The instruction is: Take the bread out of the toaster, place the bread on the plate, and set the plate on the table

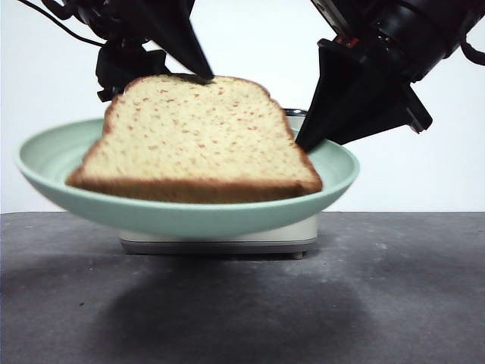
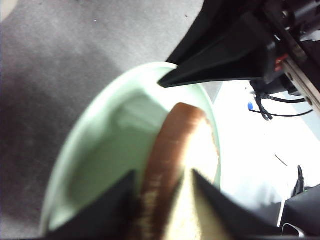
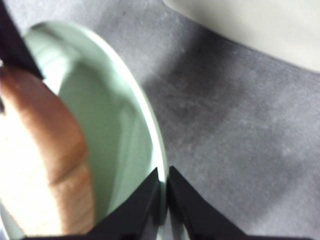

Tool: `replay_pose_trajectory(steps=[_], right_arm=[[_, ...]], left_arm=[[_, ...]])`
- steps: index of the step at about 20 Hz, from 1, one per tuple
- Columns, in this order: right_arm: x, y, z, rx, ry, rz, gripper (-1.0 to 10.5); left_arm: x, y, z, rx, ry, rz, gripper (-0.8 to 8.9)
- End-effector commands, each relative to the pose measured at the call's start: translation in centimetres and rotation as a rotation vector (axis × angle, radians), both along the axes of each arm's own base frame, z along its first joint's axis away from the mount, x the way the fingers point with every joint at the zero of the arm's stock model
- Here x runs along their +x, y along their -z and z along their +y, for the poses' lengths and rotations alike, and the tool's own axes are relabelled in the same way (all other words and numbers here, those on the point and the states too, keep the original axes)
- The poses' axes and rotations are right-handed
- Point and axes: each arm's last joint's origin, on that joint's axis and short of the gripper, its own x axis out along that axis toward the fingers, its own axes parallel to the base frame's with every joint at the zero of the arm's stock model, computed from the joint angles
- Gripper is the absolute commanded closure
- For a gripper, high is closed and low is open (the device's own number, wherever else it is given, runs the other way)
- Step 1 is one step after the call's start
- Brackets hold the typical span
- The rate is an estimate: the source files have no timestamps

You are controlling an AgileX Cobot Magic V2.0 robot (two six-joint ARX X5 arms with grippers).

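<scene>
The bread (image 1: pixel 197 144) leans in the pale green plate (image 1: pixel 53 159), its lower crust resting in the plate. The plate hangs in the air above the table (image 1: pixel 409 288), in front of the cream toaster (image 1: pixel 227 241), which it mostly hides. My left gripper (image 1: pixel 201 74) comes from the upper left and is partly open at the bread's domed top; the left wrist view shows the bread (image 2: pixel 175 150) between its jaws (image 2: pixel 164 175). My right gripper (image 1: pixel 303 142) is shut on the plate's right rim, which is seen close in the right wrist view (image 3: pixel 162 172).
The plate casts a dark shadow (image 1: pixel 227 311) on the table under it. A white wall stands behind. A pale cream surface (image 3: pixel 250 25) shows at the edge of the right wrist view; I cannot tell what it is.
</scene>
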Motion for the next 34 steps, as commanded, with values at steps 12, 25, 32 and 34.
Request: replay_pose_trajectory(steps=[12, 25, 32, 34], right_arm=[[0.1, -0.5, 0.3, 0.009, -0.007, -0.003, 9.4], [2.2, 2.7, 0.9, -0.078, 0.052, 0.065, 9.4], [4.9, 7.0, 1.2, -0.141, 0.108, 0.136, 9.4], [5.2, 7.6, 1.1, -0.15, 0.115, 0.145, 9.4]], left_arm=[[-1.8, -4.4, -0.8, 0.13, -0.03, -0.251, 5.53], [-9.7, -13.7, 4.1, 0.051, -0.205, -0.665, 5.55], [-13.6, -15.8, 7.2, -0.034, -0.256, -0.735, 5.55], [-14.1, -16.0, 7.7, -0.048, -0.264, -0.744, 5.55]])
